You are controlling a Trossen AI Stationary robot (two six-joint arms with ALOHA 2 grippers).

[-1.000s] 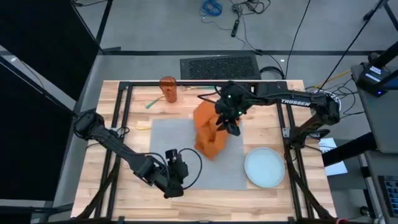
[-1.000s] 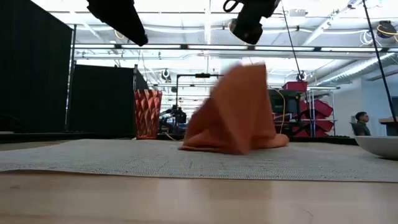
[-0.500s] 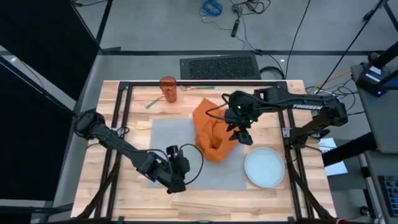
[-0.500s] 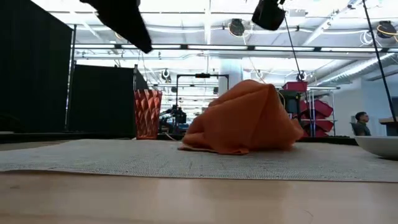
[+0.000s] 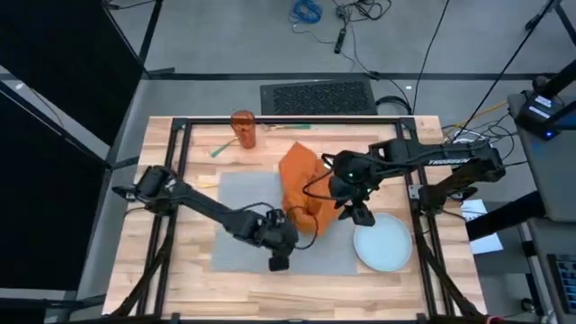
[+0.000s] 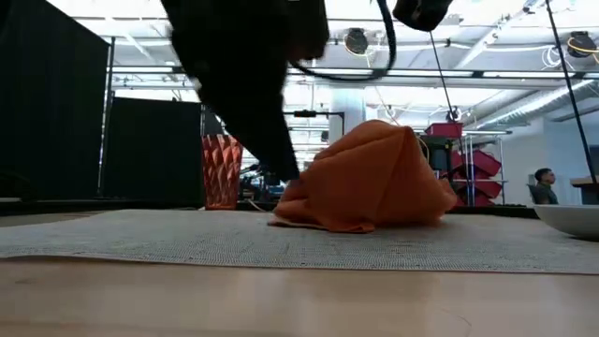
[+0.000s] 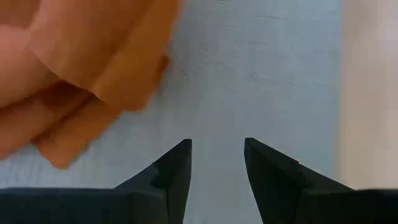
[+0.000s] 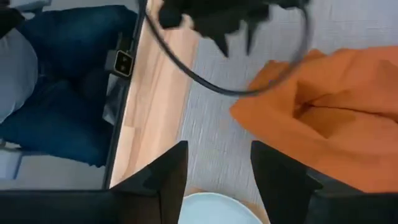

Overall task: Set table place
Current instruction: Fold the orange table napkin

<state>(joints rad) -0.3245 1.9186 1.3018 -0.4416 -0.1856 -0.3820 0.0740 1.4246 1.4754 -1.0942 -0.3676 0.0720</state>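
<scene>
The grey woven placemat [image 5: 243, 225] lay flat on the butcher-block table [image 5: 162, 279], with a crumpled orange napkin [image 5: 301, 184] heaped on its far right part. The left gripper [image 5: 277, 258] hovered over the mat beside the napkin, fingers parted and empty. The right gripper [image 5: 359, 214] hung with its fingers spread, seemingly between napkin and pale plate [image 5: 382, 243].

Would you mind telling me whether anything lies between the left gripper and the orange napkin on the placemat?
Nothing visible does. The left gripper hovers open over bare placemat, with the crumpled orange napkin just beyond its fingertips and only woven mat between them. The right gripper waits open on the napkin's far side, by the plate.
</scene>
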